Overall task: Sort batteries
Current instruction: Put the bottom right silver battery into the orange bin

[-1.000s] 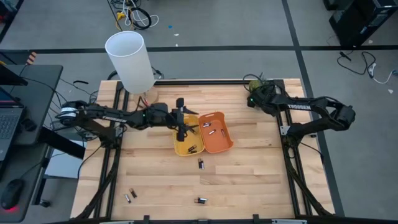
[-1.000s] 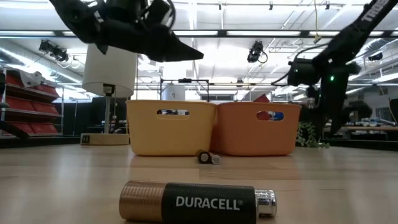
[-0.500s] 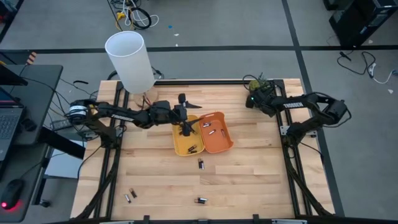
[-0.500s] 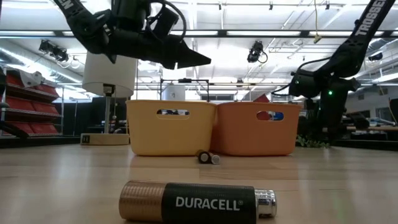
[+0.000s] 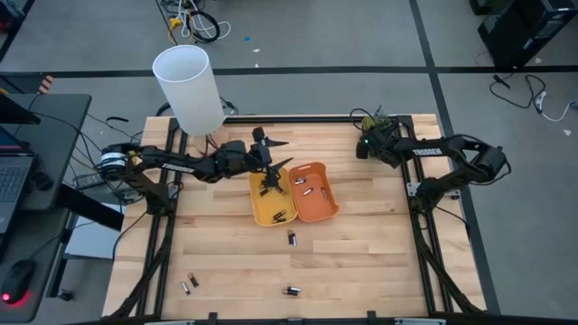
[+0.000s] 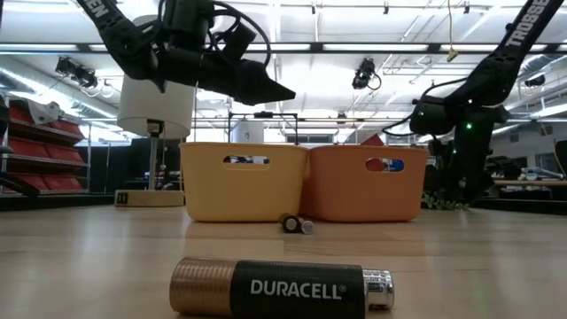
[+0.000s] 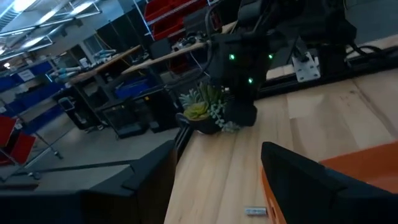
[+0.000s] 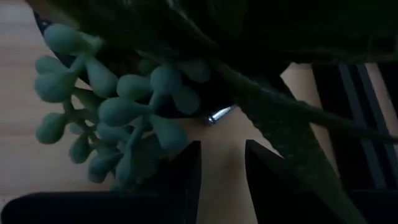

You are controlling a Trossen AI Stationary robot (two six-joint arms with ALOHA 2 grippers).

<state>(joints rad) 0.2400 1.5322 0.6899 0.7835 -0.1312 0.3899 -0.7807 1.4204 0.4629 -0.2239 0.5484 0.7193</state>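
Yellow plastic bin (image 5: pixel 271 200) beneath the left gripper (image 5: pixel 274 153), fingers spread and empty; loose batteries (image 5: pixel 292 237) lie toward the table's near edge. The right gripper (image 8: pixel 222 163), fingers parted, noses the far-right corner's plant (image 5: pixel 373 122).

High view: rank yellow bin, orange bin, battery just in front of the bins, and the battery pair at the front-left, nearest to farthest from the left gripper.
From the left gripper, at the bins' rear:
1. yellow bin, directly under it.
2. orange bin, just to its right.
3. single battery, on the table in front of the bins.
4. battery pair, front-left, farthest.
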